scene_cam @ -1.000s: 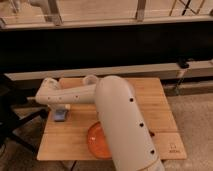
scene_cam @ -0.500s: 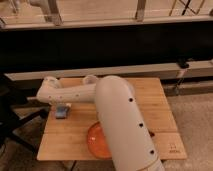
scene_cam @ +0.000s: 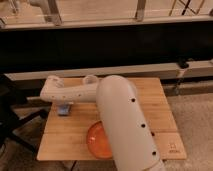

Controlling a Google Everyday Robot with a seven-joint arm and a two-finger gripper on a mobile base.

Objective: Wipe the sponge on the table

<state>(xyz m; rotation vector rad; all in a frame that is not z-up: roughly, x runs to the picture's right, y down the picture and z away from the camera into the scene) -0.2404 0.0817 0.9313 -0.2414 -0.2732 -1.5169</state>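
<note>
Hand (scene_cam: 63, 104) sits low over the left side of the desk (scene_cam: 150, 100), mostly hidden beneath its own cream wrist; whether it is open or closed cannot be told. Just under it lies the sponge (scene_cam: 63, 111), a small soft light-blue block on plank-grained wood. The thick, smooth arm (scene_cam: 122, 125) covers part of a round orange bowl (scene_cam: 96, 141) near the front edge.
</note>
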